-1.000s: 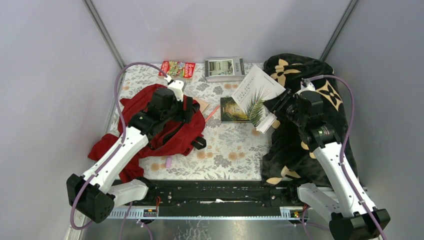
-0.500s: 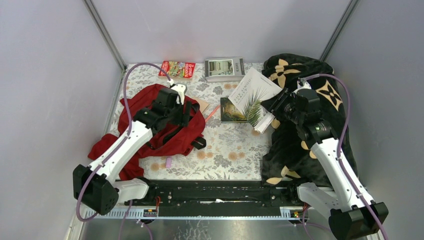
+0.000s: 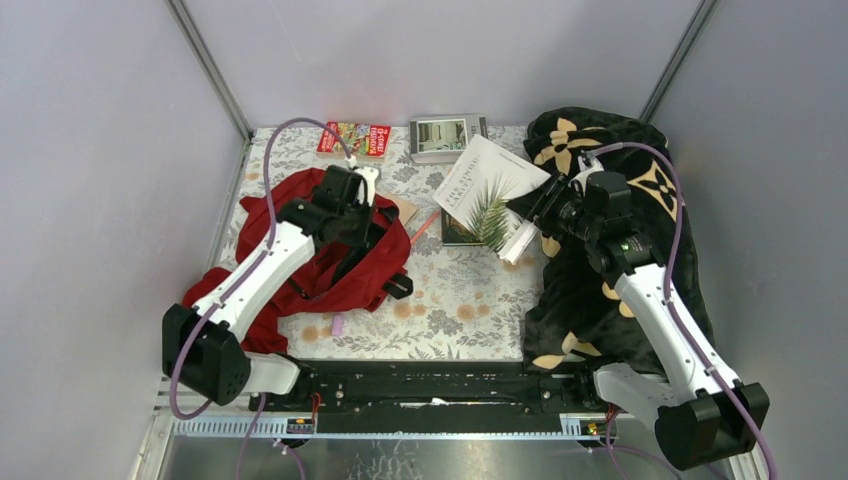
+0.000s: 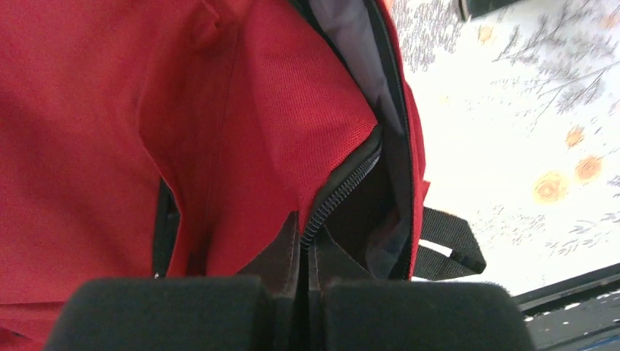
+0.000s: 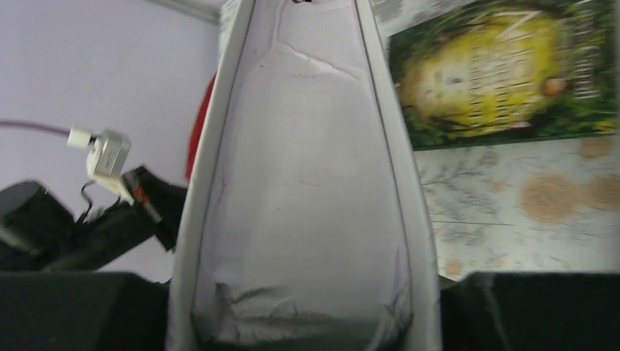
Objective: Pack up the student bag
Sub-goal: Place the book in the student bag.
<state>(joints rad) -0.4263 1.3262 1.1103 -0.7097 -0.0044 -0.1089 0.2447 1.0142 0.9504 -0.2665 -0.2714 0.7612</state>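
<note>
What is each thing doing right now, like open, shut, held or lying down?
student bag, partly unzipped, lying down.
left gripper, shut on student bag's zipper edge.
right gripper, shut on white book.
white book, held, closed.
green book, lying flat, closed.
red book, lying closed.
black blanket, heaped.

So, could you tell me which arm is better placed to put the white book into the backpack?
Right: the right fingers grip the white book, while the left fingers pinch the zipper edge of the backpack.
</note>
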